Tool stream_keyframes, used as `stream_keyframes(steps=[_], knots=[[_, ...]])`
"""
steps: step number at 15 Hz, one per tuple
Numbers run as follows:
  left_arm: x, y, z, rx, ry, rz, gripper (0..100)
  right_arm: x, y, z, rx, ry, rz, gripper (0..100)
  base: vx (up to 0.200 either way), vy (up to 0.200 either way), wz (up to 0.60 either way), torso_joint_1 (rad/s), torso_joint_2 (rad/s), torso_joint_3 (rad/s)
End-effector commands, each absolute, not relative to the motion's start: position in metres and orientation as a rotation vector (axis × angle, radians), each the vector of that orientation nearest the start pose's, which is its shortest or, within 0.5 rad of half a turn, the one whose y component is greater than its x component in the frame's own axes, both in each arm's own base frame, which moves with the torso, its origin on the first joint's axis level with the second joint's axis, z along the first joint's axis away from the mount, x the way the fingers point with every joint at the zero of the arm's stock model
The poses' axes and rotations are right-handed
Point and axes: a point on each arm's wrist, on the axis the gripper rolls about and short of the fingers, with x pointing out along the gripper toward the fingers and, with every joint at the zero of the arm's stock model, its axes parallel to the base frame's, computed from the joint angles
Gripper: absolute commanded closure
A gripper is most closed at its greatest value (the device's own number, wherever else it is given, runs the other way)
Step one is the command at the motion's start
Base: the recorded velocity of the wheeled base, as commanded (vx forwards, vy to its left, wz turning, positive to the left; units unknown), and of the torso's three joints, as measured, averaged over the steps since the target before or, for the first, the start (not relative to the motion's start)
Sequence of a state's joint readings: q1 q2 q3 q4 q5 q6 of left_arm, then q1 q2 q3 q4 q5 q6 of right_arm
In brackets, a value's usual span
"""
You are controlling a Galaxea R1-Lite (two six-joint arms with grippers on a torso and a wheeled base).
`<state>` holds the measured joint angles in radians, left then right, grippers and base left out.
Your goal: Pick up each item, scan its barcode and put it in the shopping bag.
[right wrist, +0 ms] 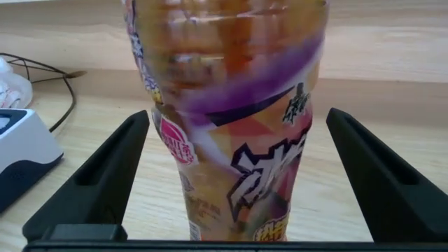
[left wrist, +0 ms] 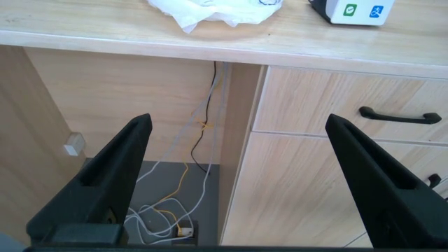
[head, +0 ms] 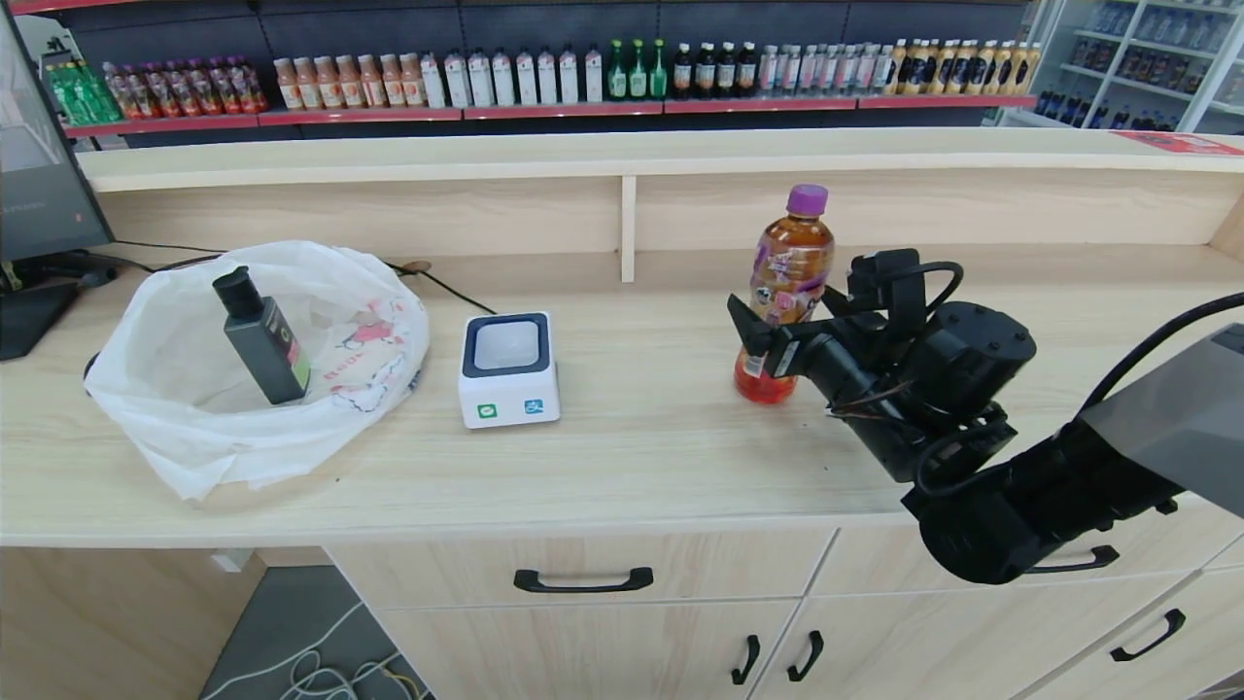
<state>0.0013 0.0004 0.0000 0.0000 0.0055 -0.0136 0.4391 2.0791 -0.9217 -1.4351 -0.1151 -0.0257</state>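
An orange drink bottle (head: pixel 789 277) with a purple cap stands upright on the right part of the wooden counter (head: pixel 641 447). My right gripper (head: pixel 780 338) is open around its lower half. In the right wrist view the bottle (right wrist: pixel 231 133) stands between the two fingers (right wrist: pixel 105 182), with a gap on each side. A white shopping bag (head: pixel 185 399) lies open at the left with a dark green bottle (head: pixel 262 338) standing in it. The white barcode scanner (head: pixel 509 369) sits between the bag and the drink. My left gripper (left wrist: pixel 238 182) hangs open and empty out past the counter's front edge.
A monitor (head: pixel 39 185) stands at the far left, with cables running behind the bag. A raised shelf (head: pixel 622 160) closes the back of the counter. Drawers with black handles (head: pixel 583 581) are below. In the left wrist view, the bag's edge (left wrist: pixel 217 12) and the scanner (left wrist: pixel 353 10) sit above loose floor cables (left wrist: pixel 168 210).
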Motion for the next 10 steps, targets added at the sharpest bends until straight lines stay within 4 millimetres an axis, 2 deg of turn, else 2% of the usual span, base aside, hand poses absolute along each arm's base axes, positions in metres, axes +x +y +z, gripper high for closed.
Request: stream_keyframes(steps=[1, 6, 10], knots=[[-0.023, 0.0, 0.075, -0.014, 0.0, 0.008, 0, 0.353, 0.163, 0.157, 0.047, -0.261, 0.324, 0, 0.0, 0.0, 0.0, 0.0, 0.0, 0.0], [-0.023, 0.0, 0.075, -0.014, 0.0, 0.008, 0, 0.36, 0.167, 0.151, 0.044, -0.251, 0.339, 0, 0.0, 0.0, 0.0, 0.0, 0.0, 0.0], [-0.023, 0.0, 0.075, -0.014, 0.0, 0.008, 0, 0.363, 0.166, 0.155, 0.048, -0.263, 0.334, 0, 0.0, 0.0, 0.0, 0.0, 0.0, 0.0]])
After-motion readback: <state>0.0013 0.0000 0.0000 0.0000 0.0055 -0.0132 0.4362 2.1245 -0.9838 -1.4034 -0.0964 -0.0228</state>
